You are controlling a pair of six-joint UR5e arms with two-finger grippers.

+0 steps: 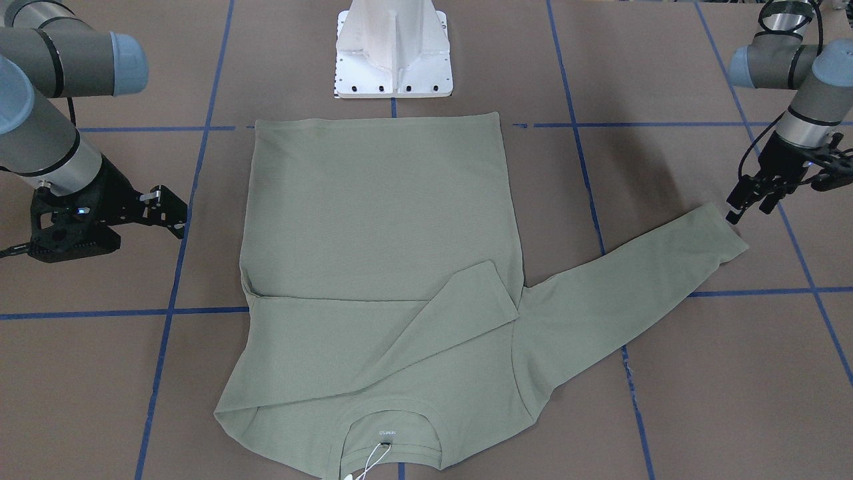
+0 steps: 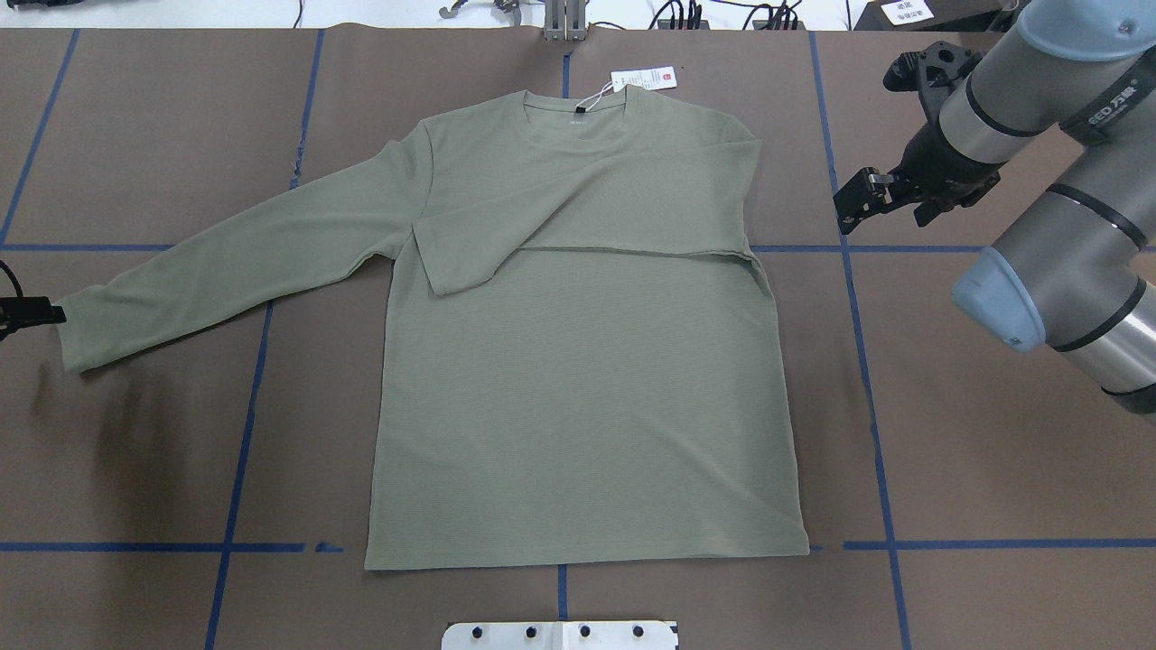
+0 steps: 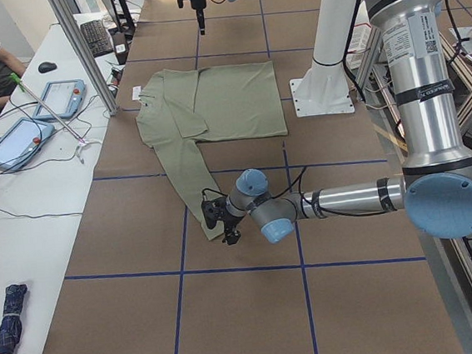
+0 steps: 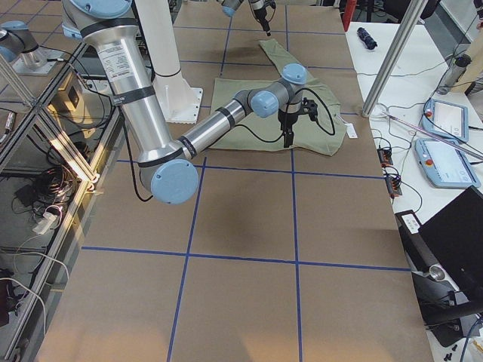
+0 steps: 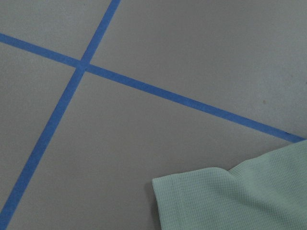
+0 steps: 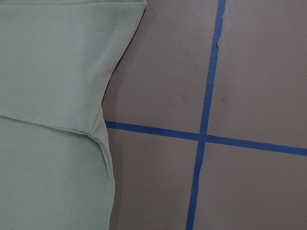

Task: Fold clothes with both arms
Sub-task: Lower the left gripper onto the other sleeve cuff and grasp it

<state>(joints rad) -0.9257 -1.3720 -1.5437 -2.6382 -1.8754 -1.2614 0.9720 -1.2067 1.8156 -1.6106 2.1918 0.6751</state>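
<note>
Progress on the fold is at an early stage, in our judgement. We see the olive-green shirt lying flat on the brown table, front side up, with the collar on the far side from the robot and the hem near its base. The white hang tag lies on the table just beyond the collar.

One step looks done: the sleeve on the robot's right is laid across the chest, its cuff end reaching almost to the opposite edge of the body. The other sleeve is spread out over the table toward the robot's left side, not yet folded.

The left gripper hovers just beside the cuff of this sleeve. Its fingers look apart to us and they hold nothing; in the left wrist view the cuff lies free on the table. The right gripper hangs over bare table beside the shirt's edge, near the shoulder with the folded sleeve, also with its fingers apart and empty.

We think what remains is to bring the spread sleeve over the body, and then to fold the body itself, probably hem toward collar.
</note>
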